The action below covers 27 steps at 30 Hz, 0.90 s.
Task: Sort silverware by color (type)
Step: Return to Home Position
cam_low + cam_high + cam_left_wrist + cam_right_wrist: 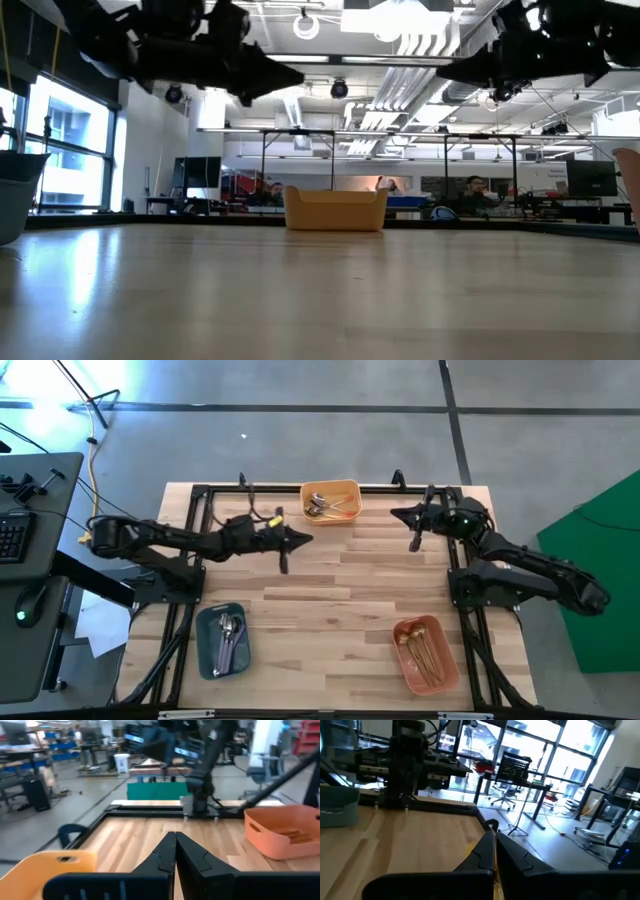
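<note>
The silverware lies sorted in three trays in the high view. Spoons [328,506] lie in the yellow-orange tray [331,487] at the far edge. Lavender-handled spoons [229,638] lie in the teal tray [211,650] near the left corner. Gold spoons [422,653] lie in the pink-orange tray [446,665] near the right corner. My left gripper [307,539] hovers shut above the table, just left of the yellow tray. My right gripper [396,514] hovers shut to that tray's right. Both hold nothing.
A black frame [200,492] runs along the table's left, far and right edges. The bare wooden middle of the table [330,595] lies between the trays. In the low view the yellow tray [335,210] stands at the far edge, with the room behind it.
</note>
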### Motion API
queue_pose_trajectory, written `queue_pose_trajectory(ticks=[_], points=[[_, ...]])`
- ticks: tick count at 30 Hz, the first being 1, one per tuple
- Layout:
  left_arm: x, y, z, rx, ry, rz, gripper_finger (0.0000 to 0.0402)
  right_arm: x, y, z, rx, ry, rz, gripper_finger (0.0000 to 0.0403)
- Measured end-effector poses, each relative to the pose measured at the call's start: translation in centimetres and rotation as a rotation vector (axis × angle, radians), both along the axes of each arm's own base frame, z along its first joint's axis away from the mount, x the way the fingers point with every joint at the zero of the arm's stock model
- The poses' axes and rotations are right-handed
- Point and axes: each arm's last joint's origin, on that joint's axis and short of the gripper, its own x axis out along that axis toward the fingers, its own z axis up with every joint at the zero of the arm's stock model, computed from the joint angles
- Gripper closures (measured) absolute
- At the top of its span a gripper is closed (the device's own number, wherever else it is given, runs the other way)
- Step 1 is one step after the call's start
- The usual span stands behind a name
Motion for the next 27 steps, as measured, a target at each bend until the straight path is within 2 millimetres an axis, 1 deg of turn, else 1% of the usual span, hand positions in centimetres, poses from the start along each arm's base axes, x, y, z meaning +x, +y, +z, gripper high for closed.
queue_pose_trajectory(ticks=[2,5,9,11,13,16,24,27], points=[[-1.2,0.3,-0.1,-0.023,-0.008,0.026,0.0401,-0.4,0.1,-0.7,-0.001,-0.008,-0.010,0.0403],[-2.9,0.3,-0.5,-0.012,-0.021,0.052,0.0401,-1.1,0.4,-2.2,-0.008,-0.019,-0.018,0.0403],[-5.2,-0.2,-1.5,-0.018,-0.071,0.100,0.0401,-2.2,1.1,-3.7,-0.010,-0.090,-0.027,0.0403],[-6.2,-0.5,-1.7,-0.020,-0.109,0.100,0.0401,-2.8,1.5,-4.4,-0.015,-0.117,-0.025,0.0403],[-7.2,-0.7,-1.9,-0.017,-0.127,0.102,0.0401,-3.3,1.9,-4.9,-0.026,-0.139,-0.025,0.0403],[-8.5,-0.9,-2.2,-0.036,-0.145,0.161,0.0401,-3.9,2.3,-5.3,-0.027,-0.165,-0.036,0.0403],[-11.1,-1.6,-4.6,-0.057,-0.103,0.218,0.0401,-4.7,2.0,-6.2,0.008,-0.103,-0.107,0.0403],[-11.8,-2.2,-5.6,-0.044,-0.074,0.249,0.0401,-5.1,2.0,-6.1,-0.003,-0.109,-0.128,0.0403]])
